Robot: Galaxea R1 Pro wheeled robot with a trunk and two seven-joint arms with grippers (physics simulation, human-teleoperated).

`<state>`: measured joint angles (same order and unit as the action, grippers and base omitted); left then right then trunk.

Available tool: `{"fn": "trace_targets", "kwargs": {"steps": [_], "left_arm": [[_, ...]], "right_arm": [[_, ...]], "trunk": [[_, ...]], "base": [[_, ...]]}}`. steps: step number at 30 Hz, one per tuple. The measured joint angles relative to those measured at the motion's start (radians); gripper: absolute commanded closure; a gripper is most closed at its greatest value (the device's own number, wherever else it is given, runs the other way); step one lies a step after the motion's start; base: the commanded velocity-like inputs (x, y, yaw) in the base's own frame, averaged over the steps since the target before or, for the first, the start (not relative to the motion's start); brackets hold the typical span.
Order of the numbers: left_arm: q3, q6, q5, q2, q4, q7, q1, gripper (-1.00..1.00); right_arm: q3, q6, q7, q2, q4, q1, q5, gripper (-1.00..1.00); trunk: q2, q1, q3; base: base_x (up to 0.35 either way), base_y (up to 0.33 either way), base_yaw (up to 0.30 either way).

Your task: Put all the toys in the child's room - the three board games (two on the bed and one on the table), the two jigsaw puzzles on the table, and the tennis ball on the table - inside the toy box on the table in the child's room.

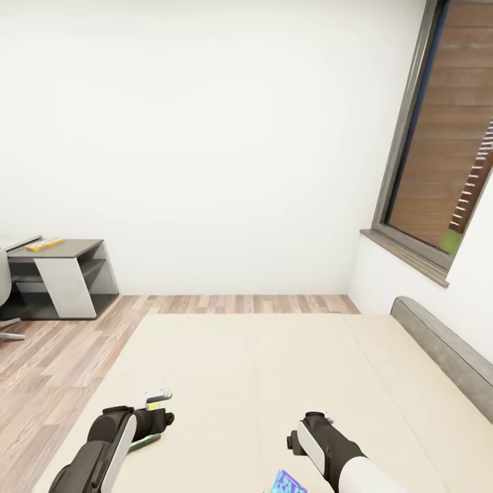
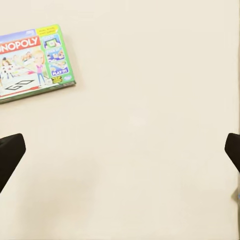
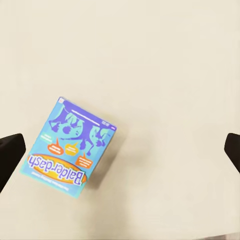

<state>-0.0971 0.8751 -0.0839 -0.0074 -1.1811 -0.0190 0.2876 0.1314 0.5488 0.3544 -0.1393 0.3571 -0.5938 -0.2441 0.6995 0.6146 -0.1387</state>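
I see the big cream bed filling the lower half of the head view, with its dark grey frame on the right side. Both my arms reach out low over the mattress. My left claw is wide open and holds nothing; its two black fingertips sit far apart at the side edges of the left wrist view. In that view the Monopoly game box lies flat on the mattress in the upper left, well apart from the fingers. My right claw is wide open too, with nothing in it. The blue Balderdash game box lies flat on the mattress at the left middle of the right wrist view, near one fingertip but not touching it. In the head view a bit of this blue box peeks out at the bottom edge. Far off at the middle left I see the dark grey cabinet top with a flat yellow thing lying on it.
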Motion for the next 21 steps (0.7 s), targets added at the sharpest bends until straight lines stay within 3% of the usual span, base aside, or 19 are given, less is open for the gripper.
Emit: {"fn": "trace_targets", "kwargs": {"steps": [21], "left_arm": [[0.0,-0.002,0.0,0.002,-0.005,0.003,0.0,-1.0]], "right_arm": [[0.003,0.0,0.0,-0.001,-0.001,0.0,0.0,-1.0]], "trunk": [[0.0,0.0,-0.035]], "base": [[0.0,0.0,0.0]]}}
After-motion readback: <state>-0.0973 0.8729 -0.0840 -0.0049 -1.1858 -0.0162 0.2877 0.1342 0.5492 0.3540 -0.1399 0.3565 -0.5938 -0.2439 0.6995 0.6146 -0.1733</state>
